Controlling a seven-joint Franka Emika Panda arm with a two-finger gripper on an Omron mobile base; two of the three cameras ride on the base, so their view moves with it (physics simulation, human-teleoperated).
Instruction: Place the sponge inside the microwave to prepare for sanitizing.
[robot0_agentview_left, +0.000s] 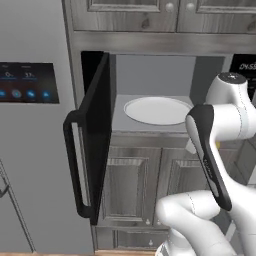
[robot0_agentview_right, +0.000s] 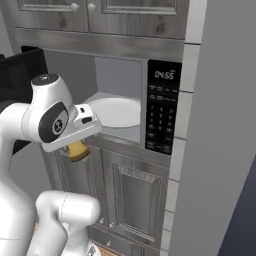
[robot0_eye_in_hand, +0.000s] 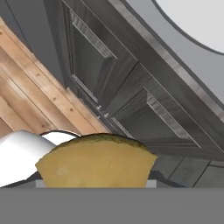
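- The gripper (robot0_agentview_right: 76, 150) is largely hidden under the white hand in the right base view; its fingertips are covered by the sponge (robot0_agentview_right: 76, 149), on which they are clenched.
- In the hand view the sponge (robot0_eye_in_hand: 97, 161) is cut off at the bottom.
- The sponge is held just outside the microwave (robot0_agentview_right: 162, 107), below its front sill.
- The open door (robot0_agentview_left: 95, 145) is seen whole at left in the left base view.
- The turntable (robot0_agentview_left: 155, 111) is partly hidden by the arm.

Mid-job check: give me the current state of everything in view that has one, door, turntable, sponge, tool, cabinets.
microwave: door swung fully open, cavity exposed.
turntable: bare, nothing on it.
sponge: held in the tool, outside the cavity, below its front edge.
tool: shut on the sponge, in front of the lower cabinets.
lower cabinets: doors closed.
keypad clock: lit.
fridge display: lit.
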